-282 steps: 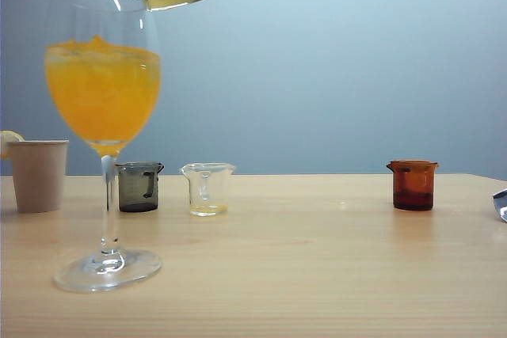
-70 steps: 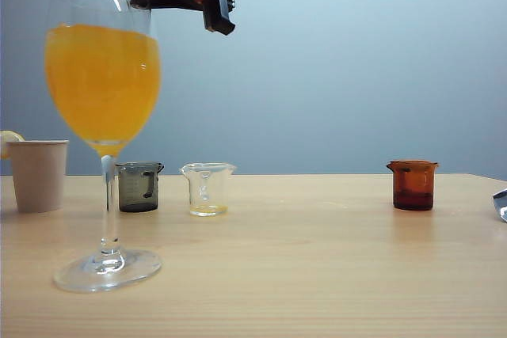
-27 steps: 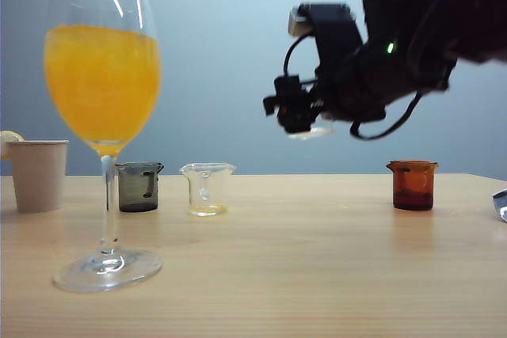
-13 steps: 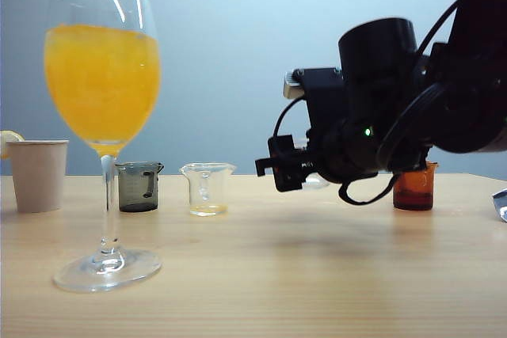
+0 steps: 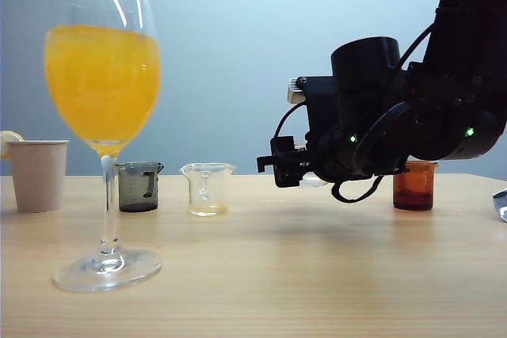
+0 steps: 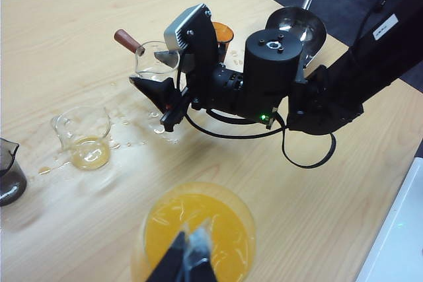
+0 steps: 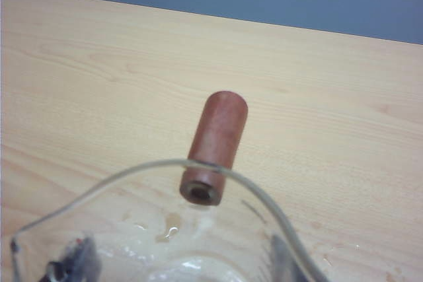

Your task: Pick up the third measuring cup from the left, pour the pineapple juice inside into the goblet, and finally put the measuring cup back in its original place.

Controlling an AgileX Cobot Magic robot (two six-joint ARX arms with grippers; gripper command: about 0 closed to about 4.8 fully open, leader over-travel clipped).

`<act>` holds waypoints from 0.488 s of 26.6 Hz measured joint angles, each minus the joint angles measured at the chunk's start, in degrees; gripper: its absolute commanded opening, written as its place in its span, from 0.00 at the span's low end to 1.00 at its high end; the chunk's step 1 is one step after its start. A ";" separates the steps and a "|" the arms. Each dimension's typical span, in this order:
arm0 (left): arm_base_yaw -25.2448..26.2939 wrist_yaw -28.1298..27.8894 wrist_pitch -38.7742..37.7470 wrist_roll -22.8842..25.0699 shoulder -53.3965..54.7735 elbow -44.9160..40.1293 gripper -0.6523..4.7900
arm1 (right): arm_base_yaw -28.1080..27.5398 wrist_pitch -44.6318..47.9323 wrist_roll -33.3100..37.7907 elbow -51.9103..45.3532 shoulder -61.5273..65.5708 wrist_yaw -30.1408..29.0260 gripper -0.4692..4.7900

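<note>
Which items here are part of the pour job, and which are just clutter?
In play:
- third measuring cup, clear, brown handle, held by right gripper
- goblet, full of orange drink

Lying about:
- clear cup with yellow liquid
- dark grey cup
- amber cup
- paper cup
- left gripper, idle above goblet

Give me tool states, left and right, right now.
Left tool: closed, holding nothing visible, above the goblet of orange drink.
Right tool: closed on the clear measuring cup with the reddish-brown handle, low over the table.
</note>
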 measured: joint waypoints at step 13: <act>0.00 0.00 0.02 0.00 0.00 0.00 0.11 | -0.61 -2.58 0.02 0.07 1.20 0.00 0.09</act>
